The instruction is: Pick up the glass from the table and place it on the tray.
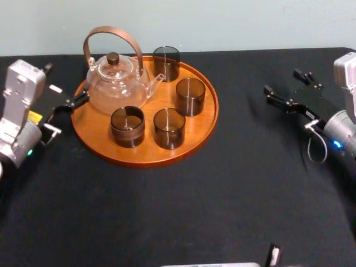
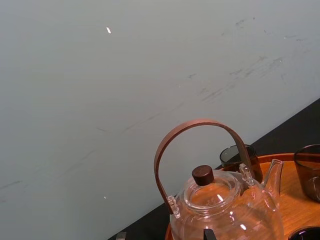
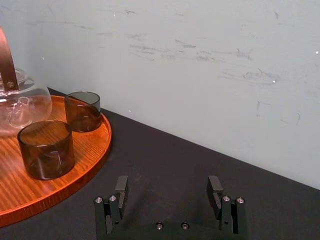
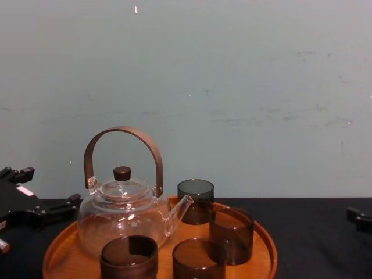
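Several smoky dark glasses stand on the round orange-brown tray (image 1: 150,161): one at the back (image 1: 167,63), one at the right (image 1: 190,95) and two in front (image 1: 169,128), (image 1: 127,126). My left gripper (image 1: 67,83) is open and empty just off the tray's left rim, beside the teapot. Well to the right of the tray, my right gripper (image 1: 286,83) hovers open over the bare black table (image 1: 222,194), holding nothing. In the right wrist view that gripper (image 3: 167,190) has its fingers spread wide, with the tray (image 3: 60,190) and two glasses (image 3: 46,149) off to one side.
A clear glass teapot (image 1: 117,83) with a brown arched handle fills the tray's back left. A pale wall runs along the table's far edge. Open table surface lies in front of and to the right of the tray.
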You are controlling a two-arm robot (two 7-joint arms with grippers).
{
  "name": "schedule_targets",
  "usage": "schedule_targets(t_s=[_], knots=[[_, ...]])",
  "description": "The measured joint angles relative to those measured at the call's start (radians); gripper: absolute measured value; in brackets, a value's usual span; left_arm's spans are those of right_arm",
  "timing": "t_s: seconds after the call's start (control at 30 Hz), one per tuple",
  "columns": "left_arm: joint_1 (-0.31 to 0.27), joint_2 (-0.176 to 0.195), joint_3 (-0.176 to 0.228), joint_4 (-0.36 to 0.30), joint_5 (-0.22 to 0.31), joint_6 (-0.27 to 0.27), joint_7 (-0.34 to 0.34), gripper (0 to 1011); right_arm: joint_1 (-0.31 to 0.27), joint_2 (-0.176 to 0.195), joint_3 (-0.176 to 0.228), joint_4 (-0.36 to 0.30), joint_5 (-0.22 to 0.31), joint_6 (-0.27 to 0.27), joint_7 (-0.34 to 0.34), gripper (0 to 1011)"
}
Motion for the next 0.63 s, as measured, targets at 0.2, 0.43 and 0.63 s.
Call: schedule_targets(t_s=[0.2, 0.43, 0.63], knots=[[0.0, 0.0, 0.0, 0.0, 0.0, 0.0, 0.0, 1001, 0.0, 0.0, -0.002, -0.001, 0.0, 0.0, 0.002, 1002], [0.0, 0.0, 0.0, 0.0, 0.0, 0.0, 0.0, 1001, -0.001, 0.001, -0.003, -0.001, 0.0, 0.0, 0.003, 1002], [0.0, 0.0, 0.0, 0.0, 0.0, 0.0, 0.0, 1001, -0.002, 0.001, -0.004, -0.002, 0.0, 0.001, 0.004, 1002]])
